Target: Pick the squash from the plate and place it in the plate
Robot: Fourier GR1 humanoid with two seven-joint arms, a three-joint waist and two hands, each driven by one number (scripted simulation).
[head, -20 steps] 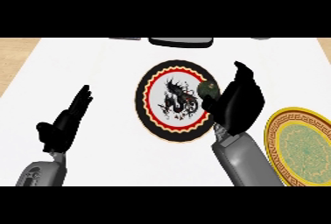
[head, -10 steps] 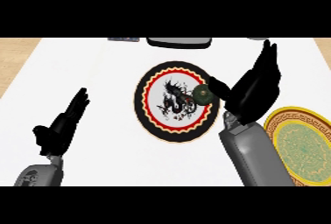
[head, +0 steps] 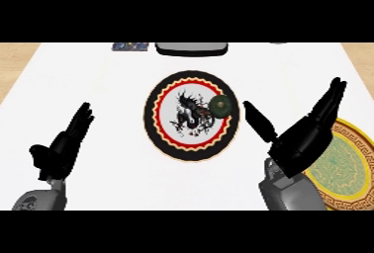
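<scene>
Down at the lower left of the frame, the left hand rests open with fingers up, holding nothing and well apart from the action. Lower right, the right hand is spread wide, thumb angled out to the upper left and straight fingers pointing up toward the right, nothing in it, and it partly covers the gold-rimmed green plate at the right edge. Moving up toward the centre, there's the squash, a small dark green round thing sitting on the right rim of the black, red and white dragon plate in the middle of the counter. So the squash lies up and to the left of the right hand, just beyond the thumb tip, with a clear gap between them; it looks roundish, no obvious long axis. The right hand is far the nearer one. At the far top edge sit a dark grey tray and a small patterned item.
</scene>
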